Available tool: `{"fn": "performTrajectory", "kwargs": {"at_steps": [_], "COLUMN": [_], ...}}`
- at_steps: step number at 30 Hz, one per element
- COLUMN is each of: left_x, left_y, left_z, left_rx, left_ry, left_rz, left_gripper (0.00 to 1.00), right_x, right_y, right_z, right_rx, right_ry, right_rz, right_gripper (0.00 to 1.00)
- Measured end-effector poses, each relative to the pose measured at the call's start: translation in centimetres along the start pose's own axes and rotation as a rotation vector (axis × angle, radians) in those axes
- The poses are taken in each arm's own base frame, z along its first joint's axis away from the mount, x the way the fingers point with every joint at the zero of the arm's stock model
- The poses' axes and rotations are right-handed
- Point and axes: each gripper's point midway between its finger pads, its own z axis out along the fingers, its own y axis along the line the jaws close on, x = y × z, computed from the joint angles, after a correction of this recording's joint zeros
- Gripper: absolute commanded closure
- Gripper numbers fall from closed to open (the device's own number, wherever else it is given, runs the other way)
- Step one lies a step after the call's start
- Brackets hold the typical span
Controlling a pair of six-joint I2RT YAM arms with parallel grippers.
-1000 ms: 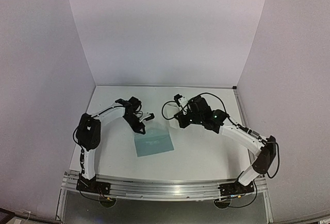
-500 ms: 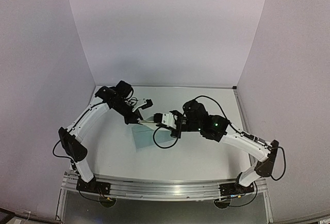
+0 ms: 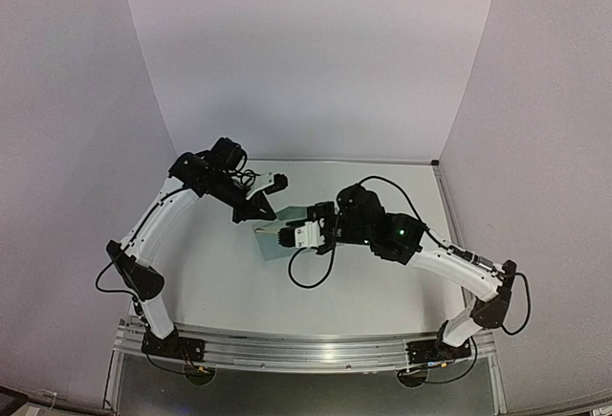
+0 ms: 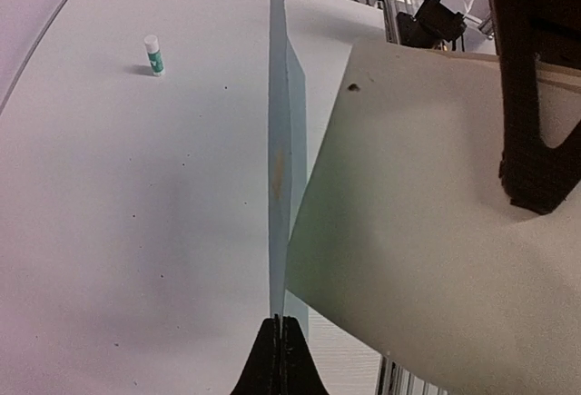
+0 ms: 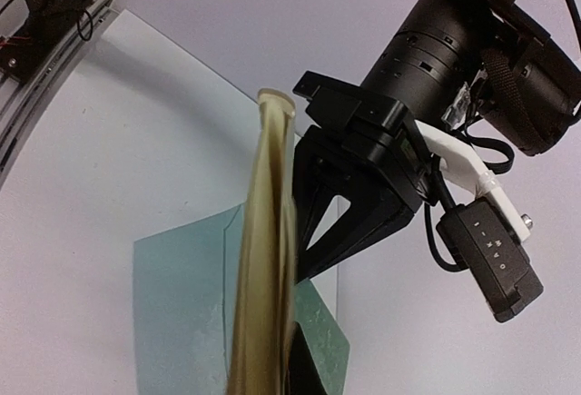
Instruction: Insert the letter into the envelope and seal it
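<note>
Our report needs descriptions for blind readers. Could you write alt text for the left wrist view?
The left gripper pinches the teal envelope edge-on at bottom centre. At right, the right gripper holds the cream letter beside it; a small tube stands on the table.

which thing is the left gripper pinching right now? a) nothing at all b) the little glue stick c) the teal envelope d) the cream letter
C: in the left wrist view the left gripper is shut on the edge of the teal envelope, seen edge-on, while the cream letter is pinched by the right gripper.
</note>
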Motion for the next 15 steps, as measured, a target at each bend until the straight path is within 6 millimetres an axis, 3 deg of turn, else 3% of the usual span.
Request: {"fn": "performTrajectory", "kwargs": {"at_steps": [15], "left_x": [-1.0], "left_y": [-1.4], "left_z": [0.4], "left_rx": [0.036], "left_ry": [-0.018], "left_rz": [0.082], "left_gripper": [1.0], "right_x": [2.6], "right_y": [-0.4], "right_z": [-0.2], "right_rx": [0.027], "right_ry": [0.144], "right_rz": [-0.13], "right_gripper": [1.0]}}
